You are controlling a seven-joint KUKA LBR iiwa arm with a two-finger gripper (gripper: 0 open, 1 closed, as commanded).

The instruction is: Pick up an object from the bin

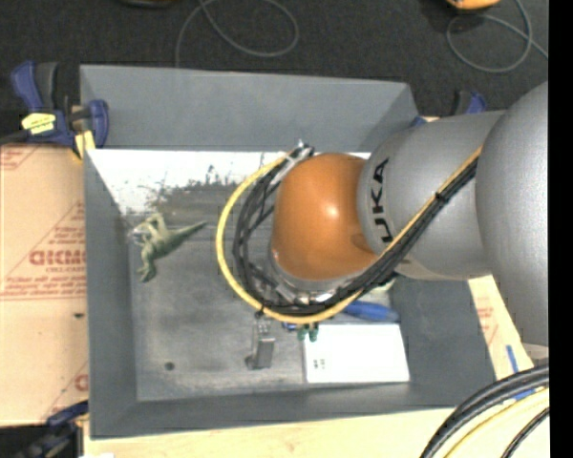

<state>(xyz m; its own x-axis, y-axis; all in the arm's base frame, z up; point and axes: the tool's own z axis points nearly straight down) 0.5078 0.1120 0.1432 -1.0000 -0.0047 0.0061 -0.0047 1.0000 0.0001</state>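
Gripper [261, 349] low over bare floor of bin [110, 284], front-centre; open or closed, cannot tell. White flat box [355, 353] just beside, likely target; green toy dinosaur [158, 241] well apart, left.

bin [113, 351]: matt grey metal, scuffed | dinosaur [156, 241]: green plastic | white box [355, 353]: matt | orange cover [315, 218]: glossy

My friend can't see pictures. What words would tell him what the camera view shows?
A big grey robot arm with an orange cover reaches from the right into a grey metal bin, its gripper just left of a flat white box. A small green toy dinosaur lies apart on the left.
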